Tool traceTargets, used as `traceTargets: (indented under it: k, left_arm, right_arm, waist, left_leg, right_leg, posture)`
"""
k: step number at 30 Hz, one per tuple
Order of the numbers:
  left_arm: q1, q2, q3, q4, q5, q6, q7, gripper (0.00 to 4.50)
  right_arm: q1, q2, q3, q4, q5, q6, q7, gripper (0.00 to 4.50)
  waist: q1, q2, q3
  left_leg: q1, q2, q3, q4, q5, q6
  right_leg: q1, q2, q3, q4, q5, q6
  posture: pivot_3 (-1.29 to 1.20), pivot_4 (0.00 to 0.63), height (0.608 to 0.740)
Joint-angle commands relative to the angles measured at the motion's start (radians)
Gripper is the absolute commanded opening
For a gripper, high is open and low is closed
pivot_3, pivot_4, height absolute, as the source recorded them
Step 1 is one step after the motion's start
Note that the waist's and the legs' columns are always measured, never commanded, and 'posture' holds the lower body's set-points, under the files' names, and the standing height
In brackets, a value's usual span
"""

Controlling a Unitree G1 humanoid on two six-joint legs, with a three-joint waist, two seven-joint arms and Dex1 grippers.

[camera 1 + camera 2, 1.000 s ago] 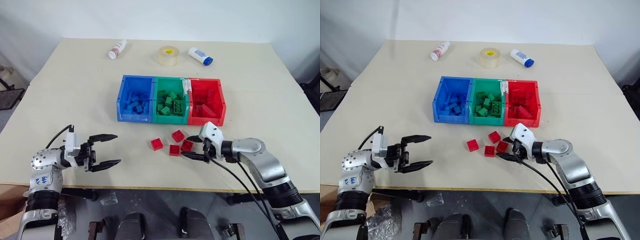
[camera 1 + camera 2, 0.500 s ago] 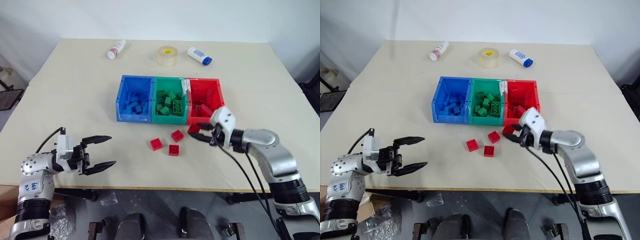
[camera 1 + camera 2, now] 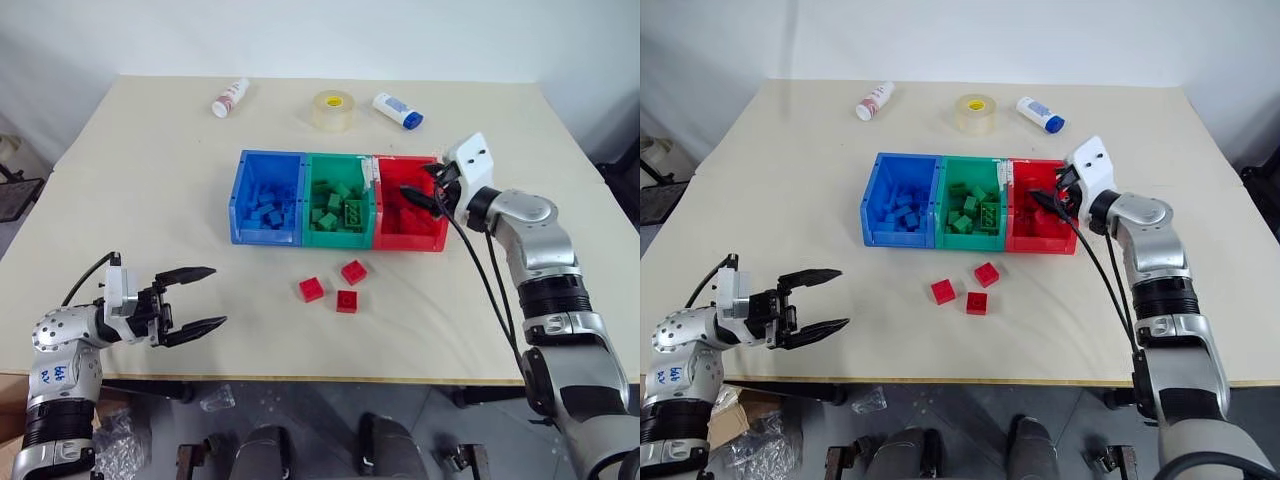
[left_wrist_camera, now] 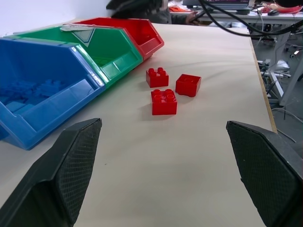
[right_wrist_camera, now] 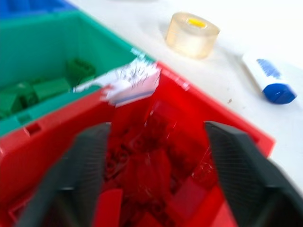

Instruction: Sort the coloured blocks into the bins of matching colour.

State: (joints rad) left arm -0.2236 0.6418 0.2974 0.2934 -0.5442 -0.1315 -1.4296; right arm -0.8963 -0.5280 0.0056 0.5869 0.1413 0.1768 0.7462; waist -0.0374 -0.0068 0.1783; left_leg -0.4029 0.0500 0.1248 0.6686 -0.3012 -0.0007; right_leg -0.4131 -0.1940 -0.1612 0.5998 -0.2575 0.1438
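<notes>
Three red blocks lie on the table in front of the bins; the left wrist view shows them too. The blue bin, green bin and red bin stand joined in a row, each holding several blocks of its own colour. My right gripper hovers over the red bin, open, with nothing between its fingers; red blocks lie below it. My left gripper hangs open near the table's front left, apart from the blocks.
A clear tape roll stands behind the bins. A white bottle with a red label lies to its left and a white bottle with a blue cap to its right. The table's front edge runs just below the left gripper.
My right gripper closed on a red block at the front, carried it up and back over the red bin, and opened. One block fewer lies on the table. My left gripper stays open.
</notes>
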Motion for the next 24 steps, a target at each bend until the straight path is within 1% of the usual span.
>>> traceTargets:
  k: [1,5,9,13,18,21,24]
  left_arm:
    - [-0.014,0.008,0.012,0.015,-0.018,-0.009,-0.012,4.5]
    - [-0.02,0.012,0.0,0.039,-0.01,-0.015,-0.039,4.5]
    - [-0.029,0.004,-0.006,0.06,-0.008,-0.024,-0.058,4.5]
    - [-0.035,-0.002,-0.014,0.085,-0.005,-0.036,-0.077,4.5]
    - [-0.041,0.0,-0.014,0.122,-0.007,-0.057,-0.096,4.5]
    - [-0.048,-0.001,-0.02,0.145,-0.005,-0.068,-0.103,4.5]
    - [-0.059,-0.005,-0.028,0.155,-0.007,-0.076,-0.105,4.5]
  right_arm:
    - [-0.01,-0.009,-0.013,-0.034,-0.001,-0.034,0.018,4.49]
    - [0.055,-0.039,-0.015,-0.135,0.014,-0.011,0.068,4.49]
    - [0.215,-0.112,-0.029,-0.373,0.081,0.062,0.182,4.49]
    - [0.448,-0.226,-0.103,-0.629,0.195,0.144,0.295,4.49]
    - [0.741,-0.371,-0.23,-0.814,0.253,0.208,0.364,4.49]
    - [0.826,-0.401,-0.272,-0.866,0.27,0.231,0.358,4.49]
    - [0.824,-0.397,-0.258,-0.909,0.279,0.262,0.333,4.49]
  waist:
    - [-0.001,0.0,0.0]
    - [-0.002,0.0,0.0]
    - [0.01,0.0,0.0]
    - [0.013,0.0,0.0]
    - [0.012,0.0,0.0]
    - [0.006,0.0,0.0]
    - [0.006,0.0,0.0]
  left_leg:
    - [0.0,0.0,0.0,0.0,0.0,0.0]
    - [0.0,0.0,0.0,0.0,0.0,0.0]
    - [0.0,0.0,0.0,0.0,0.0,0.0]
    - [0.0,0.0,-0.001,0.0,0.0,0.0]
    - [0.0,0.0,-0.001,0.0,0.0,0.0]
    - [0.001,0.0,-0.001,0.0,0.0,0.0]
    - [0.003,0.001,0.0,0.0,0.0,0.0]
  right_leg:
    - [0.0,0.0,0.0,0.0,0.0,0.0]
    - [0.0,0.0,0.0,0.0,0.0,0.0]
    - [0.0,0.0,0.0,0.0,0.0,0.0]
    - [0.001,0.0,0.0,-0.001,0.0,0.0]
    - [0.001,0.0,0.0,-0.001,0.0,0.0]
    - [0.001,0.0,0.0,-0.002,0.0,0.0]
    - [0.001,0.0,0.001,0.0,0.0,0.0]
  posture:
    - [0.0,0.15,0.74]
    - [0.0,0.15,0.74]
    - [0.0,0.15,0.74]
    - [0.0,0.15,0.74]
    - [0.0,0.15,0.74]
    - [0.0,0.15,0.74]
    - [0.0,0.15,0.74]
